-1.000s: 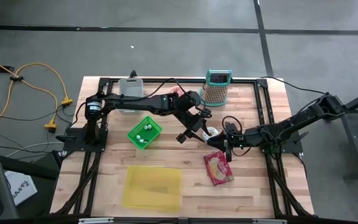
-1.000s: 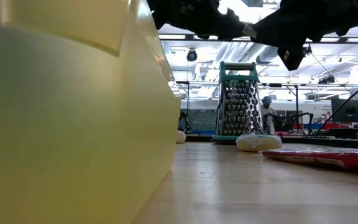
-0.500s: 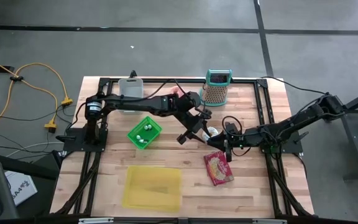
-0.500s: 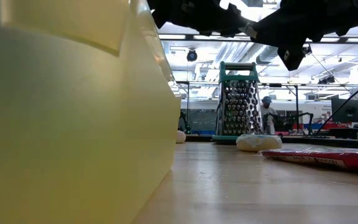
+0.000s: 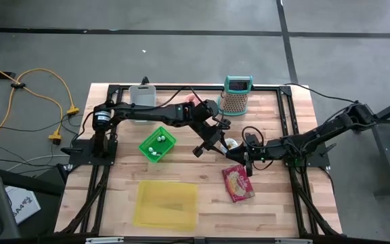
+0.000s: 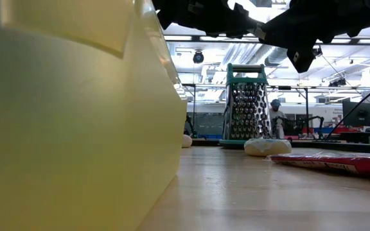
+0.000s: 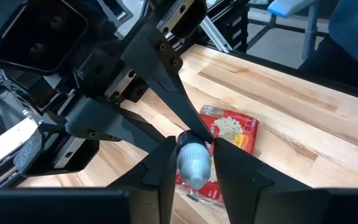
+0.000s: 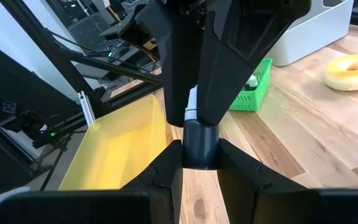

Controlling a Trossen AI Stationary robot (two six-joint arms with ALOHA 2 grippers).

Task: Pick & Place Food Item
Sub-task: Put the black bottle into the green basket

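1. Left gripper (image 7: 193, 142) is over the middle of the table (image 5: 181, 173), its two fingers closed in against the sides of a small cylinder item (image 7: 194, 165), whose rounded silvery end shows between them
2. Right gripper (image 8: 199, 146) meets it head-on and is clamped on the dark end of the same item, so both claws hold it at once, clear of the wood
3. Seen from the right wrist, the left fingers pinch the item's pale end directly above the right fingers
4. Red snack packet (image 5: 238, 183) lies flat on the table just below the joined claws
5. Pale ring-shaped bun (image 8: 353, 71) rests on the wood near them
6. Green basket (image 5: 158, 144) sits beside the left arm, the yellow tray (image 5: 166, 203) near the front edge, the grater (image 5: 235, 95) at the back
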